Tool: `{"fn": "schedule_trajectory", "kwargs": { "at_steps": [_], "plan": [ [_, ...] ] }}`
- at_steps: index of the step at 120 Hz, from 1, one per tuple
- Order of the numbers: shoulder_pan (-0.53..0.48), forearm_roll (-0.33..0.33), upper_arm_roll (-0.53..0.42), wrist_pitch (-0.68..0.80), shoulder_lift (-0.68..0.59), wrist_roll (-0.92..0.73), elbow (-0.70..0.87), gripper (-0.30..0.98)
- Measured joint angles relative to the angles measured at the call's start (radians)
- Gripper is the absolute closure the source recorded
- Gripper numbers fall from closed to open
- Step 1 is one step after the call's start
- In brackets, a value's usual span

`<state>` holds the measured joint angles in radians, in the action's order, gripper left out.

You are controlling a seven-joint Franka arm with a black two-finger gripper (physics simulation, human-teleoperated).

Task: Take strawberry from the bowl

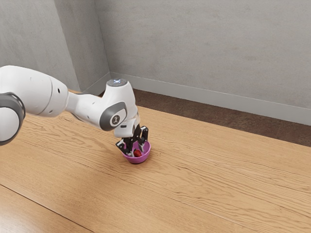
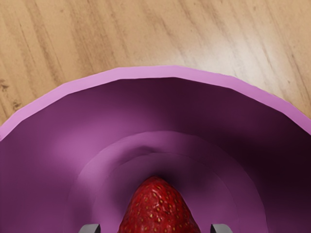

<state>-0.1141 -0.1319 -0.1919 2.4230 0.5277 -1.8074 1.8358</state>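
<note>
My black gripper (image 1: 136,147) reaches down into the purple bowl (image 1: 138,159), its two fingers apart. The red strawberry (image 1: 137,153) lies inside the bowl, low between the fingers. In the wrist view the strawberry (image 2: 158,208) rests on the floor of the bowl (image 2: 165,72), and the gripper (image 2: 155,229) shows its fingertips on either side of it, with a gap at each side. The lower part of the berry is cut off there.
The bowl stands on a wooden table (image 1: 209,170). Beyond the table's far edge are a dark floor and a grey wall (image 1: 209,48).
</note>
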Motion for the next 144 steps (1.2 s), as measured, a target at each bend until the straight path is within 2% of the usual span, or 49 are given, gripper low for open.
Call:
{"fn": "schedule_trajectory", "kwargs": {
  "at_steps": [89, 105, 112, 121, 132, 144],
  "plan": [
    [0.005, 0.001, -0.001, 0.036, 0.01, -0.014, -0.001, 0.6],
    [0.002, 0.003, -0.012, 0.035, -0.067, -0.014, 0.024, 0.61],
    [0.003, 0.004, -0.06, 0.033, -0.123, -0.013, 0.041, 0.62],
    [0.084, 0.004, -0.121, 0.031, -0.123, -0.006, 0.013, 0.62],
    [0.235, 0.005, -0.138, 0.03, 0.012, 0.003, -0.136, 0.62],
    [0.282, 0.004, -0.141, 0.031, 0.075, 0.011, -0.189, 0.62]
  ]
}}
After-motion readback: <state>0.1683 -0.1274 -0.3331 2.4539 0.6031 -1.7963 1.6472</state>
